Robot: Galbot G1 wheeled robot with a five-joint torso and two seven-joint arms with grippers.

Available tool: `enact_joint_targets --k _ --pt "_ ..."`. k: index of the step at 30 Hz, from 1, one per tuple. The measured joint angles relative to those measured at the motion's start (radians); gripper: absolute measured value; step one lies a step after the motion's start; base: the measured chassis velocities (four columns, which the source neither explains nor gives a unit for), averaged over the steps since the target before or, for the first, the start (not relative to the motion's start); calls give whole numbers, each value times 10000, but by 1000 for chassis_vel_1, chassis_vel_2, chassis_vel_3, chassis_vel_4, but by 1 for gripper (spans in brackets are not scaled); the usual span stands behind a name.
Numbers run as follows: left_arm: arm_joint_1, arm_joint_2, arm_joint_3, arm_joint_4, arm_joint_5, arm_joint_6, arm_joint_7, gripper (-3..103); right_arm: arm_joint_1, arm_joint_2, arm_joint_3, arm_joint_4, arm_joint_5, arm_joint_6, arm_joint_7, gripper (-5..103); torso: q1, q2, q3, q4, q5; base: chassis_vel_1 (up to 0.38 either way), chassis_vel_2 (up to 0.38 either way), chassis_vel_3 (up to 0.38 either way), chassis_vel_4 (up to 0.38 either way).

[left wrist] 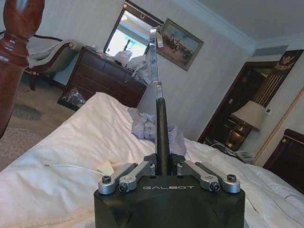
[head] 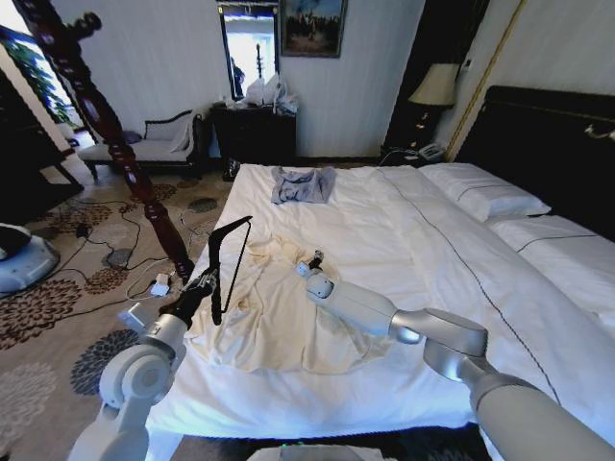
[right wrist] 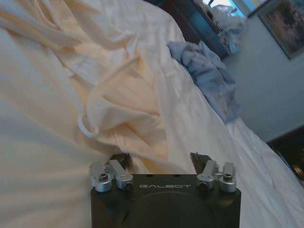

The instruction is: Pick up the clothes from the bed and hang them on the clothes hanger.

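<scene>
The clothes (head: 274, 312), a wrinkled cream shirt, lie spread on the near left part of the bed (head: 404, 259). My right gripper (head: 312, 263) is low over the shirt's upper end. In the right wrist view that gripper (right wrist: 159, 159) is open, its fingertips (right wrist: 119, 159) wide apart with cream folds (right wrist: 118, 104) lying between and ahead of them. My left gripper (head: 206, 286) is at the bed's left edge, shut on the black clothes hanger (head: 233, 252), which it holds upright. The left wrist view shows the gripper (left wrist: 161, 167) clamped on the hanger's black arm (left wrist: 161, 126), with the silver hook (left wrist: 154, 52) above.
A smaller grey-blue garment (head: 303, 184) lies farther up the bed. White pillows (head: 485, 197) rest against the black headboard (head: 548, 134) on the right. A dark wooden bedpost (head: 106, 125) rises close to my left arm. Cables (head: 125, 252) lie on the carpet; a dresser (head: 255, 133) stands behind.
</scene>
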Motion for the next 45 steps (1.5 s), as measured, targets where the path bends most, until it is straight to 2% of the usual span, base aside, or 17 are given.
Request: enact_joint_targets --k 2,6,13,15,18,19,21,25,33,35,37,39,40,41,42,43,45 --pt "5 1 -17 17 -6 0 0 14 28 29 0 -72 -82 129 -182 72 0 0 0 1 0 0 0 0 0" --pt "-24 27 -63 61 -89 0 0 14 96 105 -41 -203 -139 438 -507 51 -1 0 0 1 0 0 0 0 0" --pt "-31 25 -29 106 -93 0 0 14 103 139 -68 -385 -262 747 -753 46 0 0 0 1 0 0 0 0 0" --pt "-37 24 -29 115 -103 -9 -1 14 96 143 -68 -543 -452 1074 -948 42 0 1 0 1 0 0 0 0 0" --pt "-36 27 -43 111 -150 -36 -13 14 85 122 13 -635 -612 1265 -1006 27 0 0 0 0 0 0 0 0 0" --pt "-36 27 -43 111 -150 -36 -13 14 85 122 13 -635 -612 1265 -1006 27 0 0 0 0 0 0 0 0 0" --pt "-35 56 -82 90 -203 -47 -40 14 92 56 79 -606 -537 1271 -1035 16 0 0 0 1 0 0 0 0 0" --pt "-25 63 -91 43 -223 -49 -57 14 113 -1 103 -603 -361 1307 -1167 5 0 0 0 0 0 0 0 0 0" --pt "140 59 -174 -82 -427 -81 -70 14 96 -80 471 -406 -44 1705 -1039 1 0 0 0 2 1 0 0 0 0" --pt "275 164 -267 -250 -1059 -194 -60 14 128 -289 898 118 514 1697 -601 1 0 -1 1 2 2 0 0 0 0" --pt "324 206 -275 -293 -1239 -237 -39 14 153 -377 1032 328 781 1611 -460 1 0 0 0 2 2 0 0 0 0" --pt "573 429 -76 -408 -1684 -337 117 14 302 -845 1565 1343 2280 1176 38 1 -1 0 0 2 2 0 0 0 0" --pt "573 429 -76 -408 -1684 -337 117 14 302 -845 1565 1343 2280 1176 38 1 -1 0 0 2 2 0 0 0 0" --pt "723 537 165 -403 -1602 -375 222 14 402 -1115 1804 1885 3131 1034 264 1 -2 0 -1 1 2 0 0 0 0" --pt "755 560 228 -396 -1557 -387 251 14 434 -1192 1867 2044 3391 1002 328 1 -2 1 0 0 0 0 0 0 0" --pt "921 702 623 -303 -1266 -441 402 14 567 -1524 2077 2711 4332 928 564 1 -2 0 -1 -2 2 0 0 0 0" --pt "974 758 763 -254 -1180 -457 450 14 630 -1653 2144 2965 4647 902 650 1 -2 1 0 -1 2 0 0 0 0"
